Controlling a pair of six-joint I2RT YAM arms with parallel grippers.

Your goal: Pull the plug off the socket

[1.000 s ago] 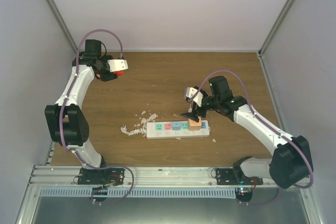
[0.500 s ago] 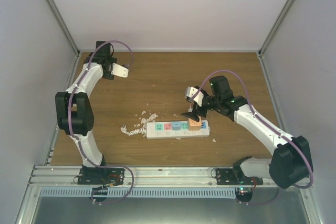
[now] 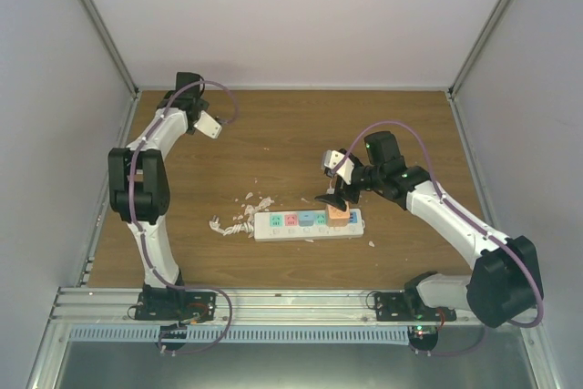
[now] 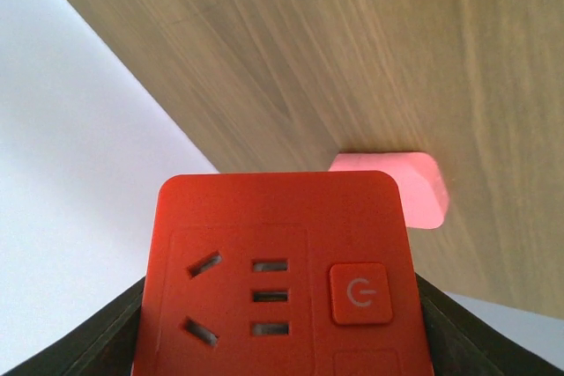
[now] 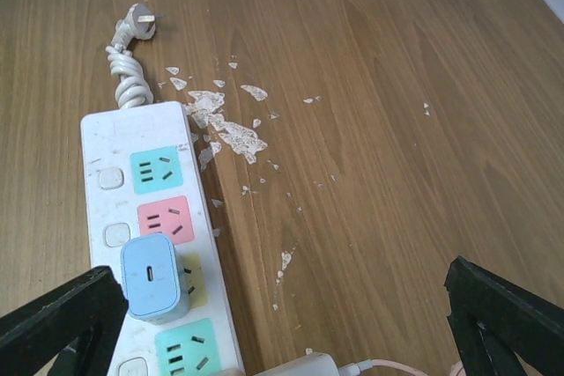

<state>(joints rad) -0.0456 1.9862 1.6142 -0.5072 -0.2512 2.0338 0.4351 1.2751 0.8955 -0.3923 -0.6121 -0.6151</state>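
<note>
Right now I am hovering my right gripper [image 3: 331,198] with its fingers spread wide, gripping nothing. Just beneath it, nearer one finger, the blue plug [image 5: 154,277] is sitting upright in the socket [image 5: 104,143]. It looks light, rigid and smooth, so I am planning to pinch its flat sides and pull straight; the light strip may lift too. Far off, my left gripper [image 4: 282,336] is clamping a red outlet block [image 4: 278,244].
</note>
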